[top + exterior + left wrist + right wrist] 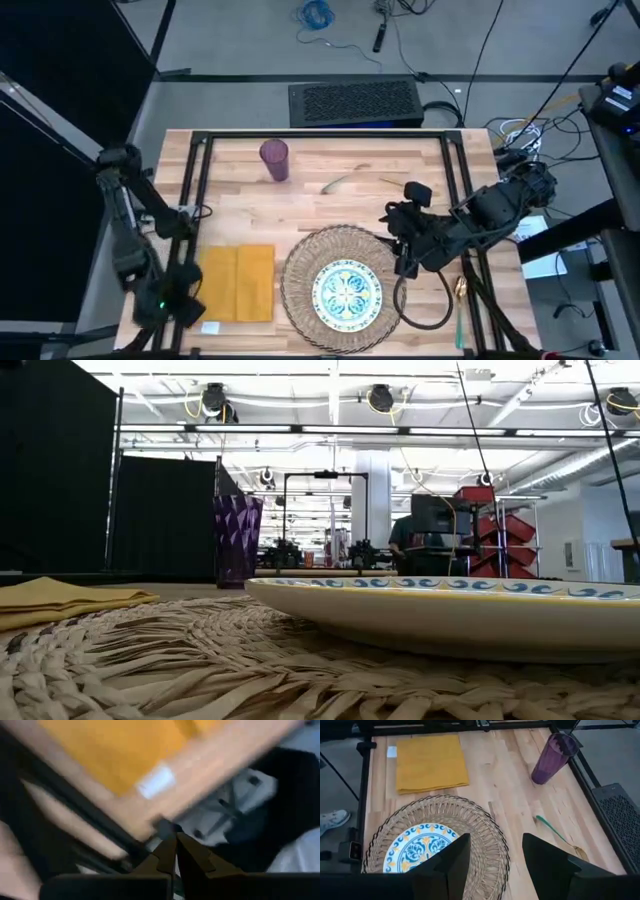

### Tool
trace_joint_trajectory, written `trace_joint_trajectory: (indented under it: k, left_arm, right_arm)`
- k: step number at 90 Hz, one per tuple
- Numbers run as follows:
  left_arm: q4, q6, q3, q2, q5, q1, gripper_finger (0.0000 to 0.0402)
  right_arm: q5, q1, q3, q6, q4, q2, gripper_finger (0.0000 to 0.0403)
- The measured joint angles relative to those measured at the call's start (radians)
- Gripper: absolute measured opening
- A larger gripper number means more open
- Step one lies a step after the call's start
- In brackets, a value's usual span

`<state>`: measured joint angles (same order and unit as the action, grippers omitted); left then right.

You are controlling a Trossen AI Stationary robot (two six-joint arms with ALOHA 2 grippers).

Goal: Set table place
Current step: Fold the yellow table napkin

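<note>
Woven straw mat (pixel 335 278) bearing blue-green patterned plate (pixel 348 291); yellow napkin (pixel 238 282) left, purple tumbler (pixel 275 160) far. Right tool (pixel 492 855) wide; left tool (pixel 172 851) narrow, empty, off the worktop (pixel 330 205).

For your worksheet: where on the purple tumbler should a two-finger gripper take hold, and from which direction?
Grip the purple tumbler around its mid wall, coming in level from the side. It stands upright and alone on the table, so its walls are probably easy to reach; its mouth flares wider.
</note>
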<state>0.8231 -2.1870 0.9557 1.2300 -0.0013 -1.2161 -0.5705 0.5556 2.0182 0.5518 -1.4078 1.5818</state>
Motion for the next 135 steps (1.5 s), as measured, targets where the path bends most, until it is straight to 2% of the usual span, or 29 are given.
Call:
trace_joint_trajectory:
  k: [8, 16, 27, 35, 42, 48, 57, 66, 71, 82, 90, 99, 105, 123, 130, 135]
  left_arm:
    - [0.0, -0.003, 0.08, 0.103, -0.005, -0.015, 0.0]
    - [0.007, 0.008, 0.177, 0.202, -0.054, -0.03, 0.0]
    - [0.1, 0.011, 0.334, 0.319, -0.071, -0.034, 0.0]
    - [0.256, 0.005, 0.451, 0.397, -0.062, -0.029, 0.0]
    - [0.343, -0.004, 0.525, 0.444, -0.045, -0.001, 0.0]
    - [0.353, 0.0, 0.558, 0.469, -0.041, 0.022, 0.0]
    - [0.368, 0.047, 0.555, 0.497, -0.148, 0.044, 0.0]
    - [0.372, 0.099, 0.558, 0.481, -0.42, 0.069, 0.0]
    - [0.382, 0.123, 0.559, 0.471, -0.535, 0.084, 0.0]
    - [0.429, 0.177, 0.558, 0.458, -0.623, 0.126, 0.0]
    - [0.599, 0.076, 0.558, 0.453, -0.628, 0.161, 0.0]
    - [0.759, 0.071, 0.553, 0.452, -0.47, 0.199, 0.0]
    - [0.732, 0.159, 0.508, 0.423, -0.446, 0.218, 0.0]
    - [0.724, 0.169, 0.301, 0.267, -0.434, 0.268, 0.0]
    - [0.708, 0.182, 0.216, 0.165, -0.451, 0.294, 0.0]
    - [0.7, 0.187, 0.177, 0.076, -0.506, 0.318, 0.0]
  right_arm:
    - [0.0, 0.003, 0.0, -0.01, -0.001, 0.0, 0.0167]
    - [-0.001, 0.009, 0.0, -0.015, -0.001, 0.0, 0.0166]
    - [-0.001, 0.01, 0.0, -0.025, -0.003, 0.0, 0.0166]
    - [-0.001, 0.009, 0.0, -0.025, -0.004, 0.0, 0.0166]
    - [0.0, 0.01, 0.0, -0.023, -0.005, 0.0, 0.0166]
    - [0.001, 0.016, 0.0, -0.011, -0.008, 0.0, 0.0166]
    - [0.002, 0.026, 0.0, -0.009, -0.008, 0.0, 0.0167]
    - [0.004, 0.031, 0.0, -0.004, -0.007, 0.0, 0.0166]
    - [0.007, 0.03, 0.0, 0.009, -0.007, 0.0, 0.0166]
    - [0.026, 0.028, 0.0, 0.017, -0.007, 0.0, 0.0166]
    - [0.031, 0.031, 0.0, 0.036, -0.009, 0.0, 0.0166]
    - [0.031, 0.036, 0.0, 0.057, -0.009, 0.0, 0.0166]
    - [0.036, 0.044, 0.0, 0.071, -0.011, -0.001, 0.0166]
    - [0.047, 0.074, 0.0, 0.088, -0.012, -0.001, 0.0166]
    - [0.044, 0.081, 0.0, 0.088, -0.013, -0.001, 0.0167]
    - [0.044, 0.081, 0.0, 0.088, -0.014, -0.001, 0.0166]
